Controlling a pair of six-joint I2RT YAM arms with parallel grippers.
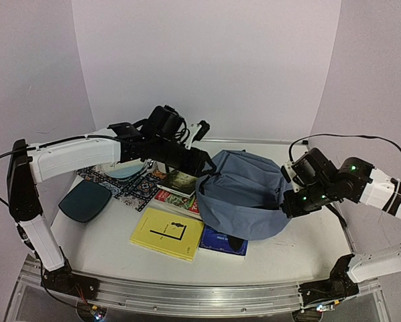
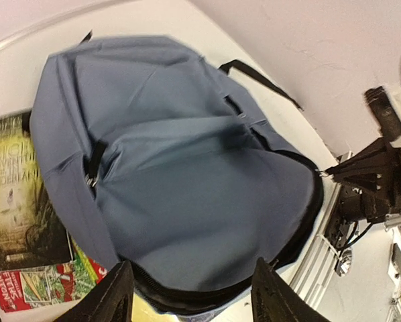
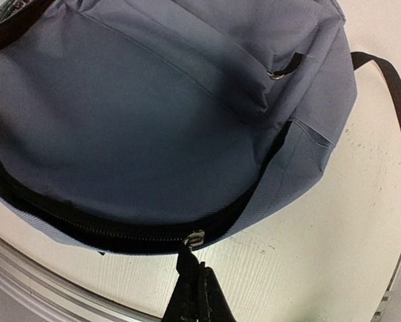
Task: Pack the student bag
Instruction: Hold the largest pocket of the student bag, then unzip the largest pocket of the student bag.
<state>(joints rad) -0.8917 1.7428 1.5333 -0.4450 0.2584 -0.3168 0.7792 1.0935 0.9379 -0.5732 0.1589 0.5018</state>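
the student bag (image 1: 244,194), soft blue-grey fabric, lay just ahead of the left gripper (image 2: 192,272), fingers spread; right gripper (image 3: 195,285) pinched its black zipper pull (image 3: 186,259).

1. Student bag (image 2: 187,154): near rim is running off the lower edge between the left gripper (image 2: 192,263) fingers.
2. Books (image 2: 19,201), left of those fingers: lettering is showing too blurred to read.
3. Zipper pull (image 3: 194,238): its black tab is lying hidden inside the right gripper (image 3: 195,275).

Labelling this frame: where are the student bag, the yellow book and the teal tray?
student bag (image 1: 244,198): top view, fabric side.
yellow book (image 1: 159,239): top view, cover.
teal tray (image 1: 85,200): top view, bare middle.
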